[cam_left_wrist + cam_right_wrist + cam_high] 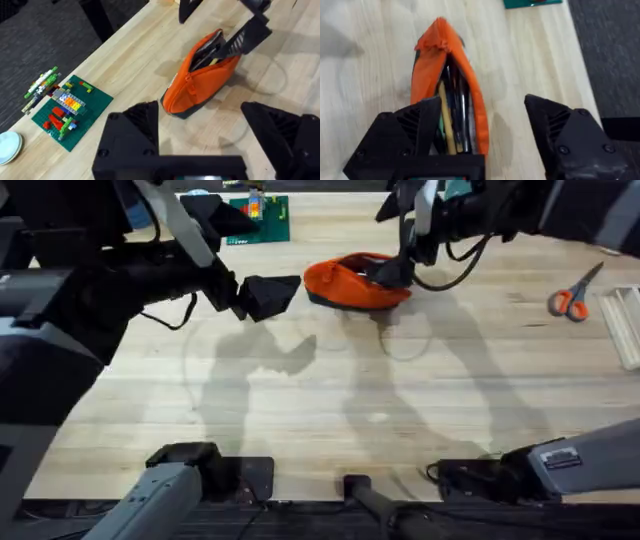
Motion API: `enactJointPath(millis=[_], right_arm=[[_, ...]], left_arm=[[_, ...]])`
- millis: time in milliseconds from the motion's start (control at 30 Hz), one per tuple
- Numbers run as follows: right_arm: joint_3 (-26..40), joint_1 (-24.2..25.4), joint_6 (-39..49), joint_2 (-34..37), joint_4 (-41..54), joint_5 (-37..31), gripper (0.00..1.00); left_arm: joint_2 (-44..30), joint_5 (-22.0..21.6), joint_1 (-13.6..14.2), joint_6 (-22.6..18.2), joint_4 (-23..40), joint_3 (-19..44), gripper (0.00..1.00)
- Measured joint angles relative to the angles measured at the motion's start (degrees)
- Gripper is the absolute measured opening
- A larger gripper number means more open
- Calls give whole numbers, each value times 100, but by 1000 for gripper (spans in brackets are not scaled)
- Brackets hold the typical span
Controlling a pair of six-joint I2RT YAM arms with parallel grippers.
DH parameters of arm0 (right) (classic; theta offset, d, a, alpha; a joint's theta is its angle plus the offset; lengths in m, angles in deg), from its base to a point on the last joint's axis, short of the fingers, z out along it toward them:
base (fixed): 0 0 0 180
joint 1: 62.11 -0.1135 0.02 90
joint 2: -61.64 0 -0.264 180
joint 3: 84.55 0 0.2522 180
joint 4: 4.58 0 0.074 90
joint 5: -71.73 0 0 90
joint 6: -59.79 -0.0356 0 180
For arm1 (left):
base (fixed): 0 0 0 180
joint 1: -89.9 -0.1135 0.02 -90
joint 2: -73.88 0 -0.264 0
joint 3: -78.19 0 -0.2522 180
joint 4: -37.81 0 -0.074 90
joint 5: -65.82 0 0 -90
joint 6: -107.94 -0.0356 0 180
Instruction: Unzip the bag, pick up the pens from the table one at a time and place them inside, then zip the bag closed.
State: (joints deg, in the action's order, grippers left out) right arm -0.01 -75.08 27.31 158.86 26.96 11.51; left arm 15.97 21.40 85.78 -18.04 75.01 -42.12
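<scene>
Nearest the overhead camera, the arms' bases sit along the near edge of the table (300, 410). Toward the far edge, about midway along it, lies the bag (355, 282), an orange pouch with its zip undone and its mouth gaping; pens (451, 120) already lie inside, a yellow-tan one among darker ones.

The pouch looks light and soft, likely to sag or slide if pushed, so it is probably best pinned at one end while the zip pull is gripped; the pull itself cannot be made out.

Reaching in over the table, the right gripper (392, 272) hangs directly over the open mouth, its fingers spread and holding nothing, one finger (415, 135) at the bag's lip. The left gripper (268, 295) hovers just beside the bag's left end, also spread wide and empty.
</scene>
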Motion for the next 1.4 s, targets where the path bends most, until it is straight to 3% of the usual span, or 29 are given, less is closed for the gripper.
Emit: enactJointPath(millis=[367,733,1033,1400], right_arm=[[9,57,-1528,-566,-4,2,997],[11,519,-3494,-1286,80,4,997],[22,876,-5480,-1374,945,22,996],[22,876,-5778,-1356,1445,24,997]], left_arm=[[0,0,0,0,0,0,993],[0,-1,0,0,0,0,994],[0,-4,0,0,0,0,993],[0,50,0,0,-297,0,993]])
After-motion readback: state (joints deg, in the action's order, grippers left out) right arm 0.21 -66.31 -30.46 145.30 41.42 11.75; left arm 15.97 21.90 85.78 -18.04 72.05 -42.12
